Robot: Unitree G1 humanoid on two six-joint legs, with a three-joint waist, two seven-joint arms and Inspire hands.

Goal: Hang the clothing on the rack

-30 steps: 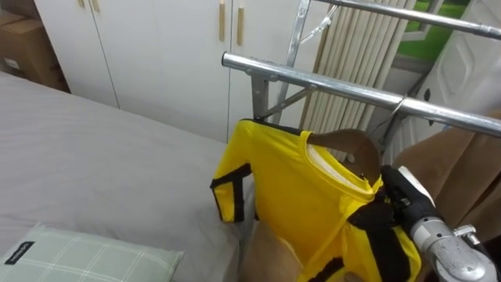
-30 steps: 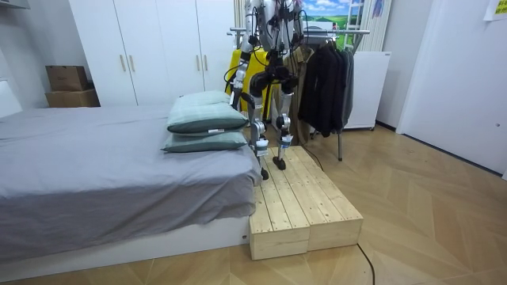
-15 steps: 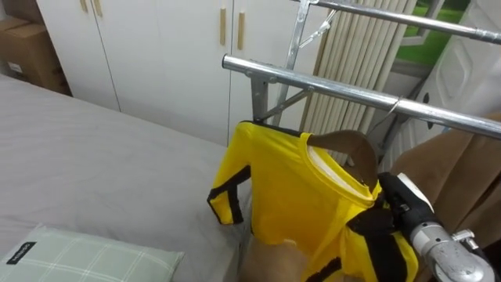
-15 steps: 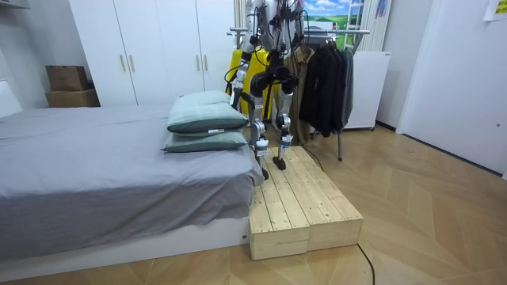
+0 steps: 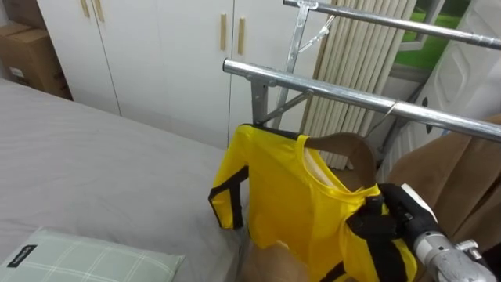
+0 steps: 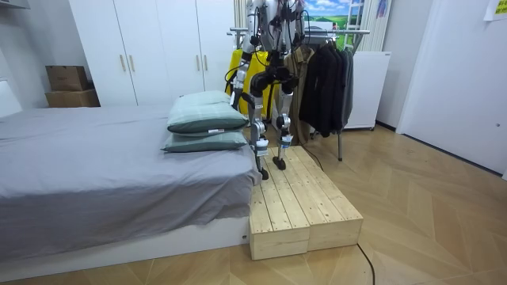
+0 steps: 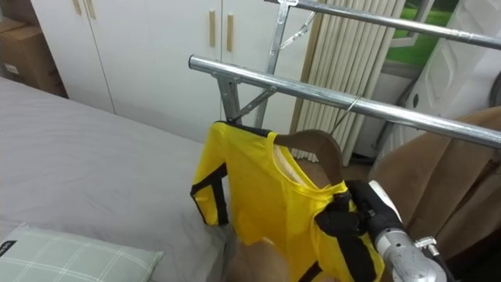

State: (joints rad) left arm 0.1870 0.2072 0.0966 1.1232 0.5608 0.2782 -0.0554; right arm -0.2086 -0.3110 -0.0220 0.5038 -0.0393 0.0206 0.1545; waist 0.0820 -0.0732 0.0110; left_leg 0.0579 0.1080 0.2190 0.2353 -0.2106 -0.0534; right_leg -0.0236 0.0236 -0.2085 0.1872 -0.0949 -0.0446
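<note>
Right hand [image 5: 381, 222] | fingers curled on yellow shirt [image 5: 274, 188] | beneath rail [image 5: 329, 88]

Checked pillow [image 5: 86, 258] on grey bed [image 5: 94, 164], white wardrobe [image 5: 156, 55] behind

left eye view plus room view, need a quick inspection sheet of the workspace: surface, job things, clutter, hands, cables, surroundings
surface: grey bed, checked pillow at its near edge
job's things: yellow shirt on a wooden hanger; the hanger's wire hook reaches the metal rail, cannot tell if it is seated
clutter: cardboard box beside the wardrobe
hands: right hand against the shirt's shoulder nearest the robot; how it holds cannot be told
cables: black cable on the floor by the wooden platform
surroundings: white wardrobe behind the bed; brown coat under the rail; dark clothes further along the rack; robot stands on a wooden platform between bed and rack
</note>
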